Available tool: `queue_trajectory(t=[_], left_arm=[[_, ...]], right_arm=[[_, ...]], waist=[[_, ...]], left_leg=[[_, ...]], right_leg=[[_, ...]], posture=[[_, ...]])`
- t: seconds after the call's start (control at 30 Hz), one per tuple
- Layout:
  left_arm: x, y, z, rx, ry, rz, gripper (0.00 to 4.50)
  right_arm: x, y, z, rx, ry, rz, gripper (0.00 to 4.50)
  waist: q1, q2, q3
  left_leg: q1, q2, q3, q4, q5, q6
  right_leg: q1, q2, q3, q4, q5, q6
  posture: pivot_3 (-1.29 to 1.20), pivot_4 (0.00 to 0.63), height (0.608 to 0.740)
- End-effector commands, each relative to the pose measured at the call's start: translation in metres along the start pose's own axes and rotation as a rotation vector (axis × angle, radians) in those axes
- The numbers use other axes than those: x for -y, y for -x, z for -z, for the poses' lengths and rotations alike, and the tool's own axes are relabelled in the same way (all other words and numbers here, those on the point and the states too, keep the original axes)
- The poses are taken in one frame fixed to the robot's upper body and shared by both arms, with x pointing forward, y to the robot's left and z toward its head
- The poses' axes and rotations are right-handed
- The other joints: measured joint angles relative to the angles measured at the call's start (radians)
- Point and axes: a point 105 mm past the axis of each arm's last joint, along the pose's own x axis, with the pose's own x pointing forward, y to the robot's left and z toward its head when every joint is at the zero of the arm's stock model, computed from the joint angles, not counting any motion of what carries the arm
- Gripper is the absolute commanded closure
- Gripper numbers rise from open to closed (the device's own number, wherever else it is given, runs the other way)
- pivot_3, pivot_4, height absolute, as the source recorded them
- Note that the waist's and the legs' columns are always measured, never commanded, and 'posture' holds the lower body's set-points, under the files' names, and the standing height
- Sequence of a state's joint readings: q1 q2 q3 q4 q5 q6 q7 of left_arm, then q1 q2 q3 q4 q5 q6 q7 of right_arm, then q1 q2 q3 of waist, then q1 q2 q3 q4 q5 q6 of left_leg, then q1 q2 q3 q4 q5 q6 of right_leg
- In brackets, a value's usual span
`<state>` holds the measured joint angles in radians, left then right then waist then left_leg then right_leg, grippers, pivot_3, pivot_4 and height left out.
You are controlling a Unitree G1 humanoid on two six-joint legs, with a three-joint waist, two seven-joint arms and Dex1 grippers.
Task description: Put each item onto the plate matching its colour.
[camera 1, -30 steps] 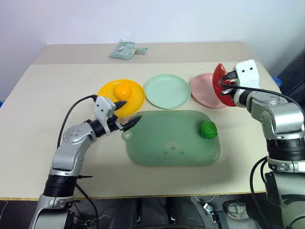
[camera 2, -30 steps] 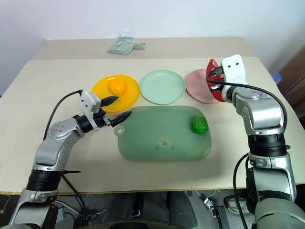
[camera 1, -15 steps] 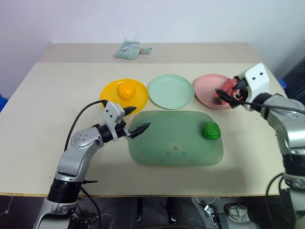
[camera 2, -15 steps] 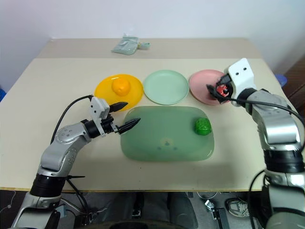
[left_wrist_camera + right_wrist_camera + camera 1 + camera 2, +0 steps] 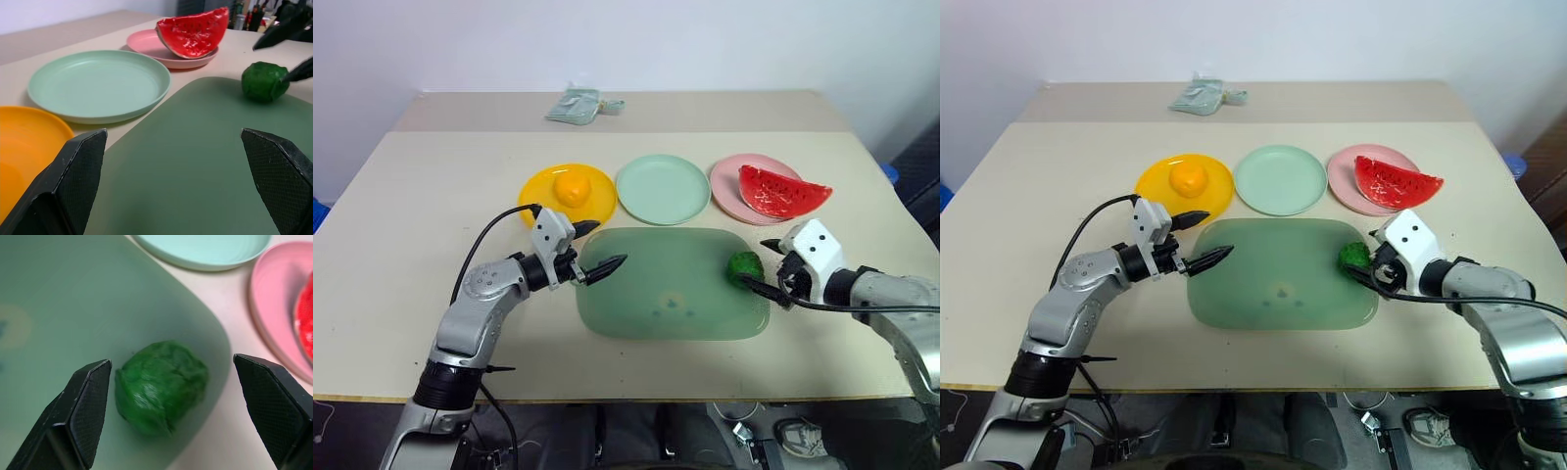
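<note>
The table carries the same layout as a second ago, but the work on its right side has turned over. The large translucent green board lies in the middle, and beyond it the three plates sit in a row: the yellow plate with the orange fruit on it, the mint green plate bare, and the pink plate now holding the watermelon wedge, which leans across its far-right rim. A second ago that wedge was pinched in the right gripper above the pink plate; now the wedge is released and the right arm has swung back and down toward the far right corner of the board. Its jaws stand spread wide, one on each side of the green vegetable, which rests on the board's corner, not yet touched as far as the wrist view shows. The left gripper hovers, spread and empty, over the board's left end, much as before. So two of the three items look sorted, and the remaining step is to close on the vegetable and carry it to the mint green plate just beyond the board. The pale cloth pouch lies well apart at the far edge.
</note>
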<state>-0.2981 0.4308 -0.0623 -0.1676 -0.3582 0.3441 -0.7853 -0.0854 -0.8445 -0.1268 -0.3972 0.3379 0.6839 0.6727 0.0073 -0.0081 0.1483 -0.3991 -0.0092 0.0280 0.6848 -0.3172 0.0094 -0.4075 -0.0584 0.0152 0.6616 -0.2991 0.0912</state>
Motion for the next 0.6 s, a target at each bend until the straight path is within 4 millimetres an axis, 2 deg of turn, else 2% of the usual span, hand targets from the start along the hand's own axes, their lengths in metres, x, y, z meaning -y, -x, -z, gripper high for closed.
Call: queue_trajectory(t=[0.03,0.07,0.17,0.2,0.3,0.43,0.5,0.6], left_arm=[[-0.002,0.002,-0.011,0.029,-0.04,-0.005,0.0],[-0.003,0.003,-0.011,0.028,-0.041,-0.01,0.0],[-0.004,0.005,-0.01,0.026,-0.042,-0.022,0.0],[-0.005,0.006,-0.01,0.024,-0.044,-0.028,0.0],[-0.011,0.011,-0.008,0.015,-0.048,-0.06,0.0],[-0.026,0.023,-0.004,-0.004,-0.051,-0.132,0.0],[-0.035,0.03,0.0,-0.016,-0.055,-0.181,0.0],[-0.043,0.039,0.002,-0.023,-0.063,-0.235,0.0]], right_arm=[[0.003,0.0,0.0,-0.004,-0.033,0.011,0.93],[0.003,-0.001,0.002,-0.012,-0.043,0.012,1.23],[0.003,-0.003,-0.003,0.007,-0.018,0.017,2.55],[0.002,-0.003,-0.009,0.033,-0.007,0.009,2.74],[0.001,-0.004,-0.038,0.142,0.06,0.002,2.74],[0.003,-0.024,-0.089,0.311,0.07,0.047,2.74],[0.006,-0.048,-0.11,0.349,0.054,0.087,2.74],[0.017,-0.09,-0.125,0.338,-0.006,0.163,2.74]], waist=[[0.005,0.0,0.0],[0.005,0.0,0.0],[0.004,0.0,0.0],[0.003,0.0,0.0],[0.0,0.0,0.0],[-0.021,0.0,0.0],[-0.027,0.0,0.0],[-0.026,0.0,0.0]], left_leg=[[0.0,0.0,0.0,0.0,0.0,0.0],[0.0,0.0,0.0,0.0,0.0,0.0],[0.0,0.0,0.0,0.0,0.0,0.0],[0.0,0.0,0.0,0.0,0.0,0.0],[0.0,0.0,0.0,0.0,0.0,0.0],[0.001,0.0,0.0,-0.001,0.0,-0.001],[0.002,0.0,0.0,-0.002,0.001,-0.001],[0.002,0.0,0.0,-0.002,0.003,-0.006]], right_leg=[[0.0,0.0,0.0,0.0,0.0,0.0],[0.0,0.0,0.0,0.0,0.0,0.0],[0.0,0.0,0.0,0.0,0.0,0.0],[0.0,0.0,0.0,0.0,0.0,0.0],[0.0,0.0,0.0,0.0,0.0,0.0],[0.0,0.0,0.0,0.001,0.0,0.0],[0.0,0.001,0.0,0.001,0.0,0.0],[0.0,0.001,0.0,0.001,0.0,0.0]], posture=[[0.0,0.15,0.74],[0.0,0.15,0.74],[0.0,0.15,0.74],[0.0,0.15,0.74],[0.0,0.15,0.74],[0.0,0.15,0.74],[0.0,0.15,0.74],[0.0,0.15,0.74]])
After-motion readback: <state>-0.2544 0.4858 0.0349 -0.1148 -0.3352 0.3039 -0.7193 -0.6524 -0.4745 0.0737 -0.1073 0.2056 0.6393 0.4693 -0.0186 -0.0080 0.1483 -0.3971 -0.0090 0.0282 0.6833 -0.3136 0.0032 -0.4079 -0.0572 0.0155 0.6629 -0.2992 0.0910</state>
